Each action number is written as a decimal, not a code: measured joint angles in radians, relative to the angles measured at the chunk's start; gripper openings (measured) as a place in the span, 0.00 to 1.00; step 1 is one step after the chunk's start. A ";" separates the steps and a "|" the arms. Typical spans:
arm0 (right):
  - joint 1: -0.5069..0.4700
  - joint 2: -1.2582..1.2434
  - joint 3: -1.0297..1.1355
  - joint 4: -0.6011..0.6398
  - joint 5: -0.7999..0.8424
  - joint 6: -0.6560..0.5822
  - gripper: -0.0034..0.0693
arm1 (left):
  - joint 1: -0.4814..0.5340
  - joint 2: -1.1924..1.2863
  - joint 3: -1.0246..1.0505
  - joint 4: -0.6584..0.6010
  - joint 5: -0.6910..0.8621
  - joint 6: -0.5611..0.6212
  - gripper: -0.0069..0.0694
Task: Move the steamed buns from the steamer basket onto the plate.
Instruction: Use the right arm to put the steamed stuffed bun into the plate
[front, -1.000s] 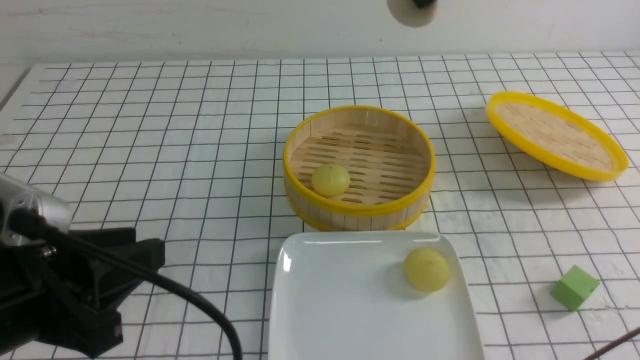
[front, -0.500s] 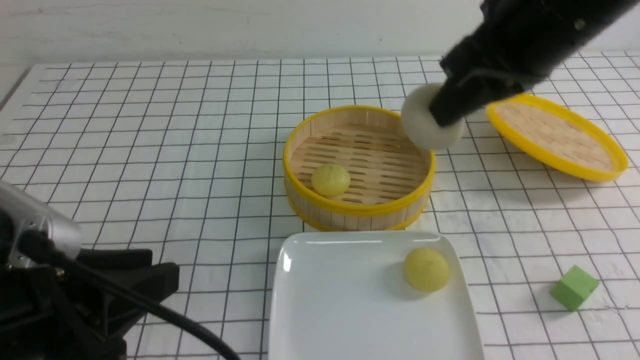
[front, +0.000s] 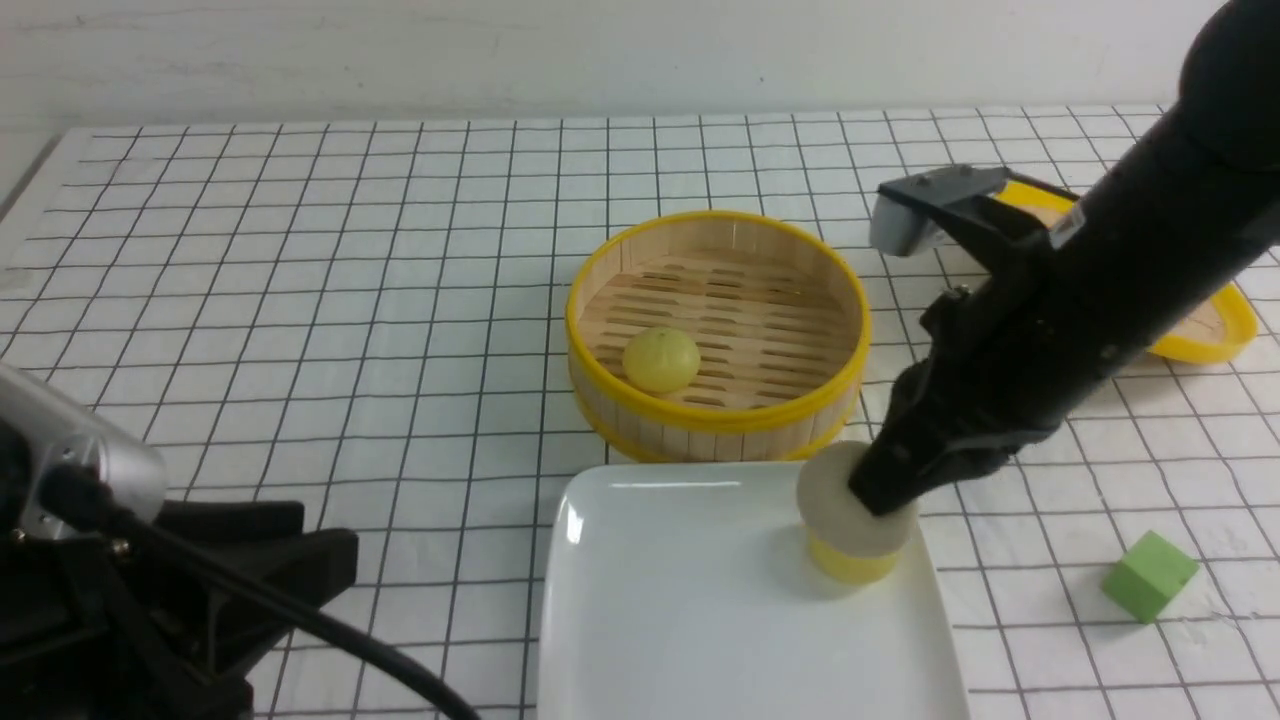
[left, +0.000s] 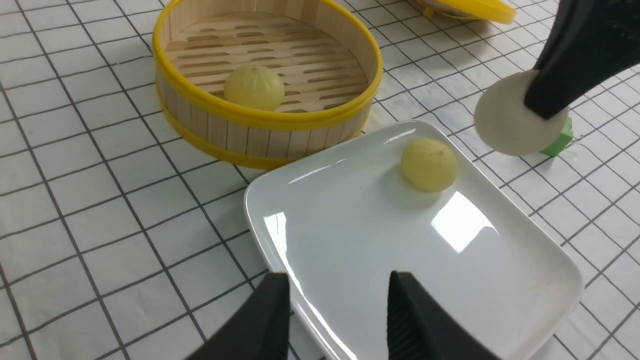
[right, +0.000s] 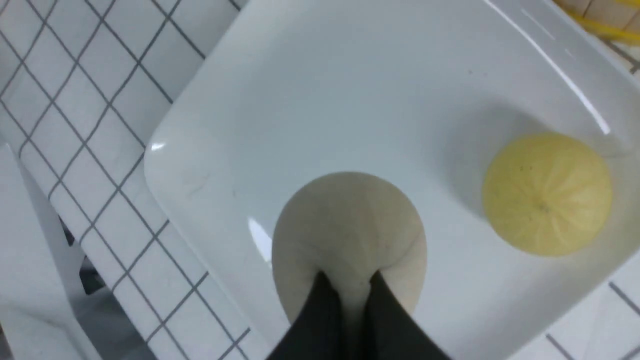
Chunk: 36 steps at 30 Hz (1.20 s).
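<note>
White table (front: 300, 250) with a black grid, plain pale wall behind. Step in hand: set-down of the off-white bun (front: 830, 510). On the right gripper (front: 878, 497) the jaws are pinched nearly together on a fold at the bun's top. The bun hangs over the right side of the plate (front: 680, 620), clear of its surface, close to the plated yellow bun (left: 429, 164). Front view makes them look stacked; the wrist views show them side by side.

Next move, my read: shift toward free plate area, lower, release. A drop here risks a roll off the right rim.

One left after that: the last yellow bun (front: 660, 359) sits on the slatted floor of the steamer basket (front: 716, 425), mid-table.

The left gripper (left: 337, 282) is empty, jaws apart, raised by the table's near left corner, aimed at the plate.

Buns: soft, matte, domed. Plate: glossy, hard, rounded-square, shallow rim. Basket: bamboo slats, yellow bands.

Off-task: lid (front: 1225, 335) by the right edge, green cube (front: 1148, 574) nearer the front.
</note>
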 joint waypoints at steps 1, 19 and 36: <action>0.000 0.004 0.000 0.007 -0.004 -0.006 0.08 | 0.000 0.000 0.000 0.001 0.000 0.000 0.49; 0.028 0.241 0.000 0.086 -0.201 -0.212 0.08 | 0.000 0.000 0.000 0.029 -0.022 0.000 0.49; 0.040 0.241 0.000 0.048 -0.248 -0.238 0.20 | 0.000 0.000 0.000 0.030 -0.025 0.000 0.49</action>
